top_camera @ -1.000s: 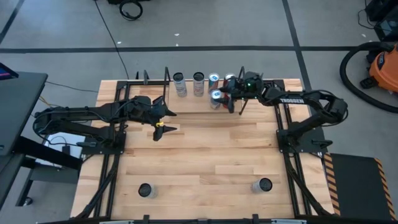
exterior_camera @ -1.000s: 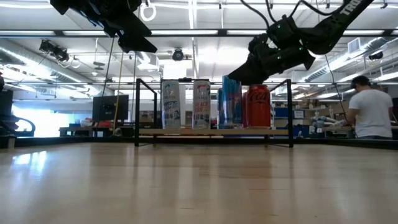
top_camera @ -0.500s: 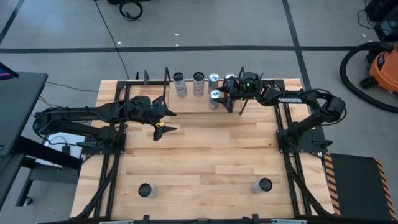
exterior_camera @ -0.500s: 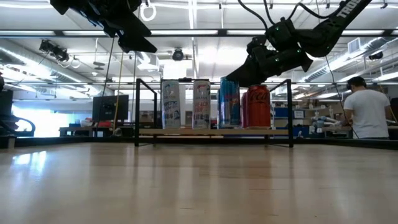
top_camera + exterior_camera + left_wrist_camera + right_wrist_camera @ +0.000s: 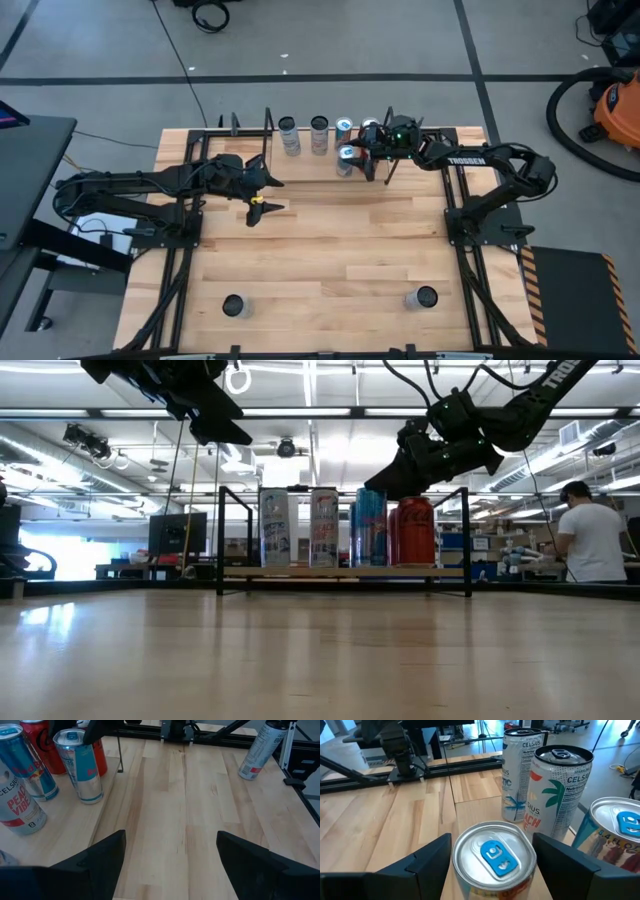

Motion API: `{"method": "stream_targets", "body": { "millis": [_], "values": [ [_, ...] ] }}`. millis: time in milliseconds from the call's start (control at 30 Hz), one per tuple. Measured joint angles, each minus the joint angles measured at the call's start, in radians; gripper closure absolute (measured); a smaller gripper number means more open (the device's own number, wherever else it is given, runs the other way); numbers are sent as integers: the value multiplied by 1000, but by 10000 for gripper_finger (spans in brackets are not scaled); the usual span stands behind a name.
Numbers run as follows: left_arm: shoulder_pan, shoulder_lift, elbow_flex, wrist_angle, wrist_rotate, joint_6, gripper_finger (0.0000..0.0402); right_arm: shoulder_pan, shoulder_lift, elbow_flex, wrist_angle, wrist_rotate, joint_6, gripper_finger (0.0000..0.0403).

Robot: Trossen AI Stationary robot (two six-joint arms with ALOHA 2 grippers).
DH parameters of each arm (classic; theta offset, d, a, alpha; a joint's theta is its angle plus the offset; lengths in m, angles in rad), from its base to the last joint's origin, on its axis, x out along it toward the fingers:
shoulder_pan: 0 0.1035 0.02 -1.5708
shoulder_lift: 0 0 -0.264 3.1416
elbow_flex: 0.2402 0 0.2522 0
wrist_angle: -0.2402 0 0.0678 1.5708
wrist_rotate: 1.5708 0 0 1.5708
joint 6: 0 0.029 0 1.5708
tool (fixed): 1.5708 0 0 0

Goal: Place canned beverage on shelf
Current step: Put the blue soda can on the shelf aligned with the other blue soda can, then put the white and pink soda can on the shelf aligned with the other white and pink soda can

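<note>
A: Right gripper (image 5: pixel 362 160) first. Where?
B: Far side of the table (image 5: pixel 330 250), right of centre, poised over the shelf (image 5: pixel 340 572) and astride a blue-tabbed can (image 5: pixel 492 857).
A: Clamped on it or let go?
B: Let go. Sits close on both sides of the can.
A: And the can itself?
B: Upright on the pale shelf board, just in front of the row there, close beside a red can (image 5: pixel 416 530).
A: Now near to far.
B: Nearest, two lone cans by the near edge, one left (image 5: pixel 233 305), one right (image 5: pixel 425 297), well apart. Farther in, left gripper (image 5: pixel 265 195), raised above the bare wood left of centre, spread wide, holding nothing. Beyond that, the shelf between its black wire frames, with two white cans (image 5: pixel 274 528) (image 5: pixel 323 528) left of the blue one.
A: Past the table?
B: A person (image 5: pixel 595 540) in a white top, far right, back turned.
</note>
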Motion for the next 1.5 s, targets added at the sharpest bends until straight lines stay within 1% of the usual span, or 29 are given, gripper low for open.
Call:
{"method": "stream_targets", "body": {
  "millis": [233, 567, 700, 767, 933, 1067, 1200, 1433, 1500],
  "values": [
    [0, 0, 0, 0, 0, 0, 88, 0, 2, 0, 15, 4, -7, 116],
    [0, 0, 0, 0, 0, -5, 88, 0, 1, 0, 162, 3, 9, 115],
    [0, 0, 0, -8, 0, -7, 88, 0, 1, 0, 210, 2, 42, 115],
    [0, 0, 0, -13, 0, -7, 88, -1, 1, 0, 235, -12, 69, 115],
    [0, 0, 0, -33, 0, -7, 88, 1, -13, 0, 260, -108, 86, 115],
    [0, 0, 0, -46, 0, -8, 88, 13, -49, 0, 259, -127, 102, 114],
    [0, 0, 0, -46, 0, -8, 88, 42, -100, 0, 259, -138, 125, 102],
    [0, 0, 0, -46, 0, -8, 88, 134, -236, 0, 207, -202, 128, 60],
    [0, 0, 0, -46, 0, -7, 88, 163, -273, 0, 193, -258, 118, 46]
  ]
}}
